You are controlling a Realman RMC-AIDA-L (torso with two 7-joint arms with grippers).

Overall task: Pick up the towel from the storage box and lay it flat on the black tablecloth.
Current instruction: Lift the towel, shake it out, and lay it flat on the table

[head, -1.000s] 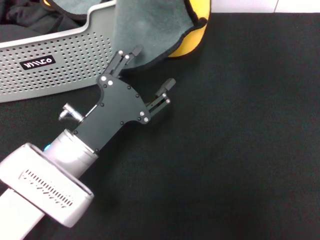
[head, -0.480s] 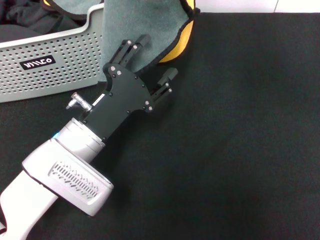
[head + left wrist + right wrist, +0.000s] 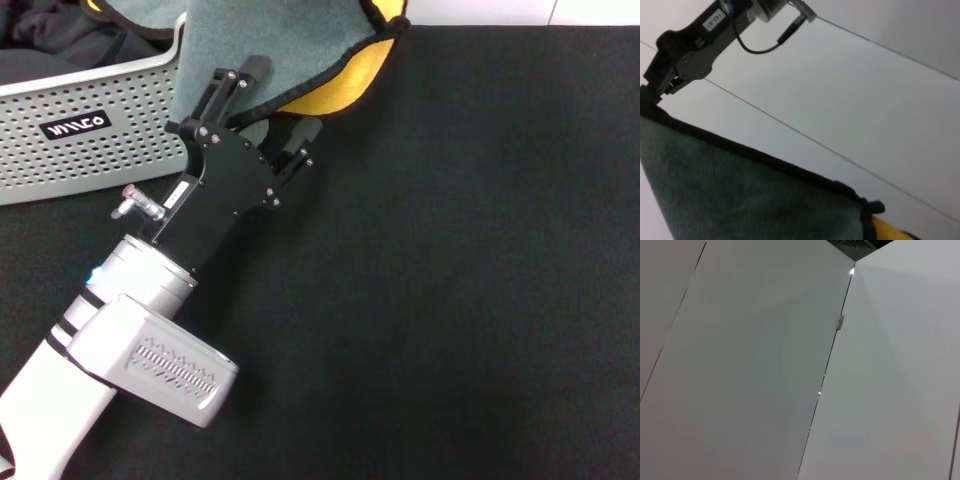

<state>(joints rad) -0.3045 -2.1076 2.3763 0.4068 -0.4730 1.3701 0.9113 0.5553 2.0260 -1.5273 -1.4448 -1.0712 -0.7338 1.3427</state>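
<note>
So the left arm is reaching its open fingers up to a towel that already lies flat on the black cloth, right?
Not quite. In the head view the towel is not flat on the black cloth; it hangs from the right gripper. The left gripper does reach up to it with fingers open.

The left gripper (image 3: 278,98) is a flat matte-black plate studded with small silver screws, carrying slim black linkage fingers (image 3: 297,143). A white label strip and a short chrome fitting sit at its wrist. Behind comes a silver-grey cylinder with a black band, then a white housing with slotted vents, possibly embossed lettering.
</note>
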